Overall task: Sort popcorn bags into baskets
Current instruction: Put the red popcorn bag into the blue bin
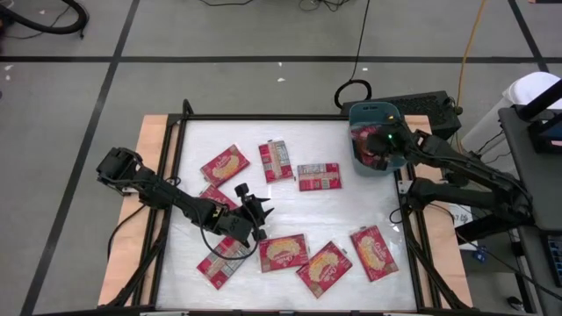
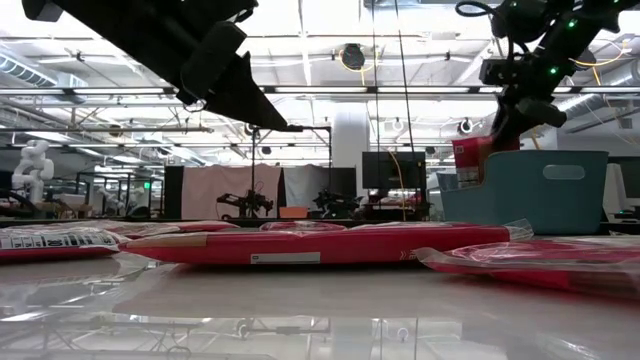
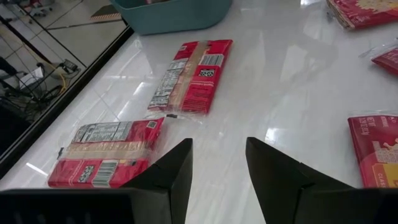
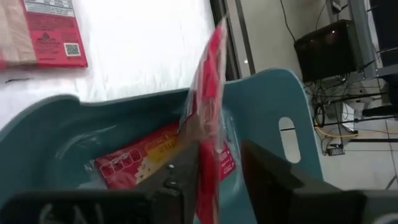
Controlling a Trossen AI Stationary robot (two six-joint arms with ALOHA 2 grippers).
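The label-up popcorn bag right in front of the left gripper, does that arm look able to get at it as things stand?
Probably yes. The left gripper hovers open over bare table, and the label-up bag lies flat just beside its fingers with nothing on top or between. The right gripper is away at the basket.

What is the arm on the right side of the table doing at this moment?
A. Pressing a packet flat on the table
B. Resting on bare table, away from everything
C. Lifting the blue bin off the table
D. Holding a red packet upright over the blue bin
D: the right gripper sits over the teal bin with a red popcorn bag standing on edge between its fingers, above another bag already inside.
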